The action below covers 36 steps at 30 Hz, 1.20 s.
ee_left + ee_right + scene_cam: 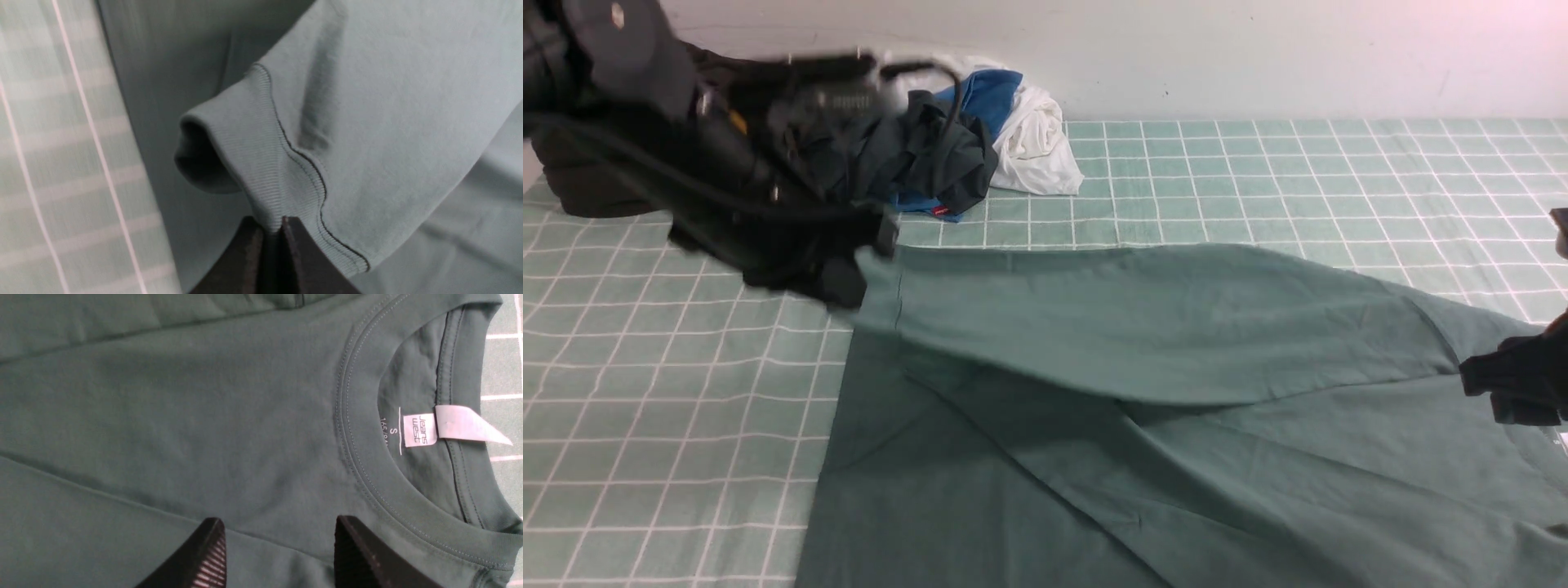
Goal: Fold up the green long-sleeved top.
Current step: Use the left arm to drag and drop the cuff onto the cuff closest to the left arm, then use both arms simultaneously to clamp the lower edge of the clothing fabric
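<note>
Gripping the ribbed cuff (261, 163), your left gripper (271, 223) had its jaws pinched together on the cuff's edge, with the cuff mouth hanging open beside them. The green long-sleeved top (1176, 457) lay spread on the checked cloth (645, 392), from the centre out to the right. Its sleeve (1160, 327) was drawn across the body from the left edge toward the right shoulder.

The step in hand appeared to be laying this sleeve over the body. To do it well, you needed to:

1. Hold the cuff low and taut.
2. Set the sleeve flat, inside the body's outline.
3. Let go only once the cloth rested without a ridge.

At the right, your right gripper (280, 520) was spread open over the chest, near the collar (367, 477). It was held clear of the cloth.

Each view supplied something the others lacked:

- **Left wrist view:** it alone showed the pinch on the rib, which the front view blurred.
- **Front view:** it alone showed the sleeve's whole span and the pile of clothes (980, 139) at the rear.
- **Right wrist view:** it alone showed the neck label (419, 430).
</note>
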Each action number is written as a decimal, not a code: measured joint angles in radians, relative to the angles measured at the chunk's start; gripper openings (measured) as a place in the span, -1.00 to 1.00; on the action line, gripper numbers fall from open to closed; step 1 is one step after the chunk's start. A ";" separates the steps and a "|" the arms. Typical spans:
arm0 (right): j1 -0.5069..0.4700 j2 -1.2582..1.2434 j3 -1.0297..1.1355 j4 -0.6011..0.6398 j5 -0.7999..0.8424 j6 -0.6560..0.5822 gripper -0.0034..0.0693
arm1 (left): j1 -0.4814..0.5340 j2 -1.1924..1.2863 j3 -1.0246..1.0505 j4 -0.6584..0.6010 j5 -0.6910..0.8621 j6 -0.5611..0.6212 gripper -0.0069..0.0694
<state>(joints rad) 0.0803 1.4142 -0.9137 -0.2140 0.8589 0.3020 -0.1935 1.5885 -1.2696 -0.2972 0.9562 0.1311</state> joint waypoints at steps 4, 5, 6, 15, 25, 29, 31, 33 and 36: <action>0.036 -0.013 0.000 0.045 0.039 -0.066 0.05 | -0.033 -0.032 0.278 0.001 -0.158 0.050 -0.66; 0.064 -0.028 0.000 0.057 0.069 -0.092 0.05 | -0.046 -0.032 0.329 0.001 -0.194 0.083 -0.57; 0.078 -0.037 0.000 0.060 0.088 -0.103 0.05 | -0.050 -0.032 0.348 0.002 -0.205 0.104 -0.51; 0.378 -0.244 0.000 0.106 0.352 -0.199 0.05 | -0.122 -0.119 0.315 0.028 -0.049 0.253 0.35; 0.497 -0.406 0.000 0.157 0.385 -0.217 0.05 | -0.550 -0.140 0.547 0.231 0.062 0.268 0.39; 0.497 -0.406 0.009 0.154 0.385 -0.220 0.05 | -0.603 -0.093 0.612 0.250 -0.031 0.268 0.39; 0.497 -0.406 0.014 0.149 0.386 -0.220 0.05 | -0.614 -0.052 0.630 0.257 -0.070 0.266 0.39; 0.497 -0.406 0.016 0.149 0.387 -0.220 0.05 | -0.616 -0.034 0.625 0.261 -0.067 0.262 0.38; 0.497 -0.406 0.017 0.147 0.387 -0.220 0.05 | -0.616 -0.022 0.617 0.271 -0.062 0.248 0.25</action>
<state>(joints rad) 0.5773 1.0080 -0.8969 -0.0673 1.2459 0.0819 -0.8091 1.5668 -0.6522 -0.0265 0.8939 0.3793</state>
